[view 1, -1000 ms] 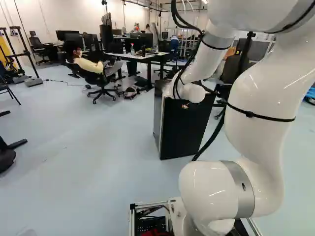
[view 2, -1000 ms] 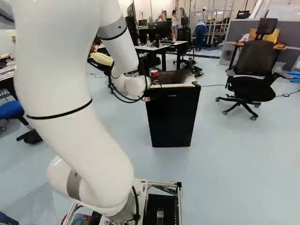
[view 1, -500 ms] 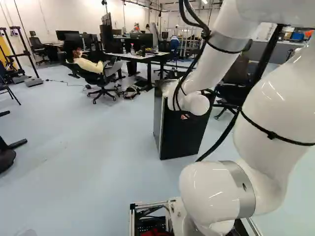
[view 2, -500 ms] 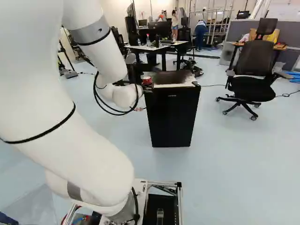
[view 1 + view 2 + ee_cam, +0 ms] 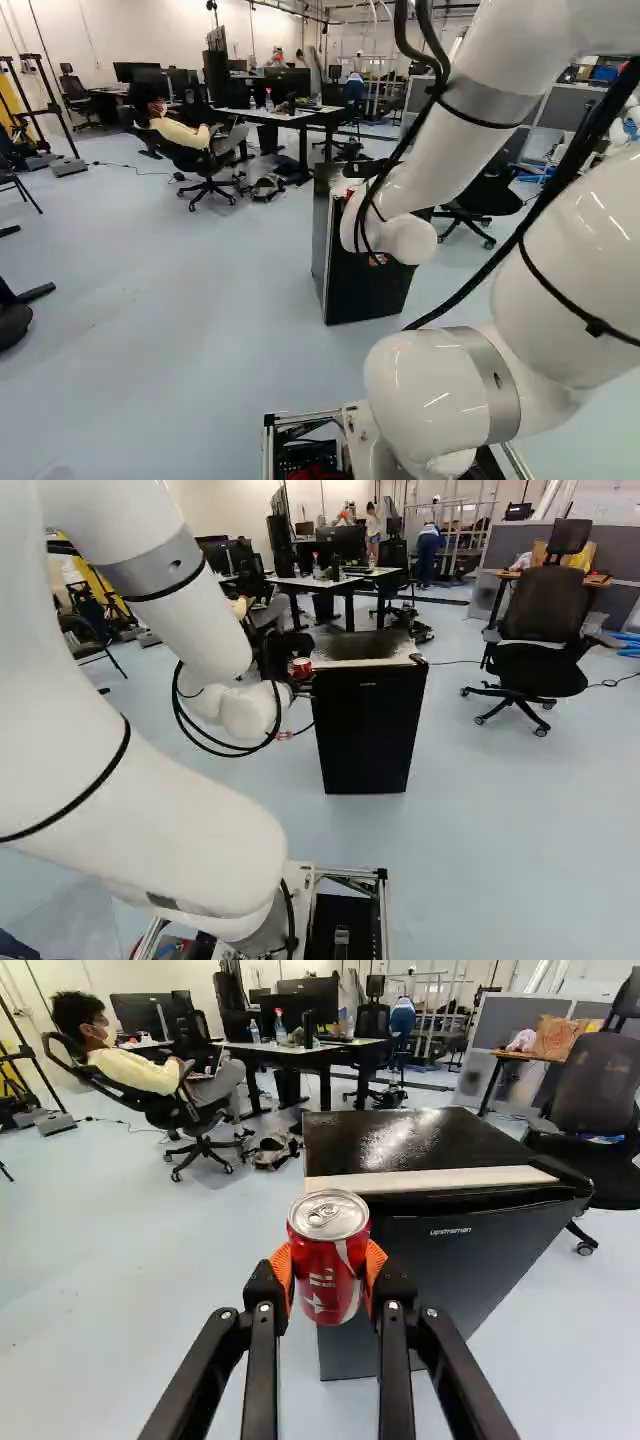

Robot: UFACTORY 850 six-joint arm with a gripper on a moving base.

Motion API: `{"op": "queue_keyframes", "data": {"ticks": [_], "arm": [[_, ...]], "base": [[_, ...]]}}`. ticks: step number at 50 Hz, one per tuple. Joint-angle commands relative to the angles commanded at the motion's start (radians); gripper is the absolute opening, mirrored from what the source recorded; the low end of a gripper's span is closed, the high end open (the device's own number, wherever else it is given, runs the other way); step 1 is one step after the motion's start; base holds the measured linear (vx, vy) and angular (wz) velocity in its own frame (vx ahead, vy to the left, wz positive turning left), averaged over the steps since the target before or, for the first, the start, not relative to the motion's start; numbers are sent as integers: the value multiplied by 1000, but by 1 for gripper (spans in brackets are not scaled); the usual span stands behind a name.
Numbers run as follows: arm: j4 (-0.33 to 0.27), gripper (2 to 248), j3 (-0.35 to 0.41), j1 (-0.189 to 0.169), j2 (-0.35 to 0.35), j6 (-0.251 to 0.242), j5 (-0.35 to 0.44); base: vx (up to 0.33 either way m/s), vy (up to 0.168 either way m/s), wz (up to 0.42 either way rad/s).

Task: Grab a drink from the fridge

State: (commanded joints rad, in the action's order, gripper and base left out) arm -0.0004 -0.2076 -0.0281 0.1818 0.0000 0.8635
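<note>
In the right base view my gripper point(image 5: 300, 680) is largely hidden by the arm's wrist, with a red can point(image 5: 301, 666) showing at its end. The wrist view has the gripper point(image 5: 329, 1270) shut on the upright red can point(image 5: 328, 1260), an orange pad pressed to each side. Beyond the can stands the black fridge point(image 5: 430, 1260), its door closed, with a pale strip along the top front edge. The can is in front of the fridge's near left corner. In the left base view the arm covers part of the fridge point(image 5: 365, 295).
A black office chair point(image 5: 540, 630) stands right of the fridge in the right base view. Behind the fridge are desks point(image 5: 300, 1052) with monitors and bottles. A person sits in a chair beyond, to the left in the wrist view. Dark partitions stand at the back right.
The arm's wrist has come lower and, in the right base view, shifted left and away from the fridge top, carrying the can with it. The base and fridge have stayed put.
</note>
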Motion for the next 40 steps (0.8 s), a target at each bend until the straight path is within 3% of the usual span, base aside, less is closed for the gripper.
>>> {"op": "queue_keyframes", "data": {"ticks": [40], "arm": [[0, 93, 118, 28, 96, 0, 9]], "base": [[0, 0, 0]]}}
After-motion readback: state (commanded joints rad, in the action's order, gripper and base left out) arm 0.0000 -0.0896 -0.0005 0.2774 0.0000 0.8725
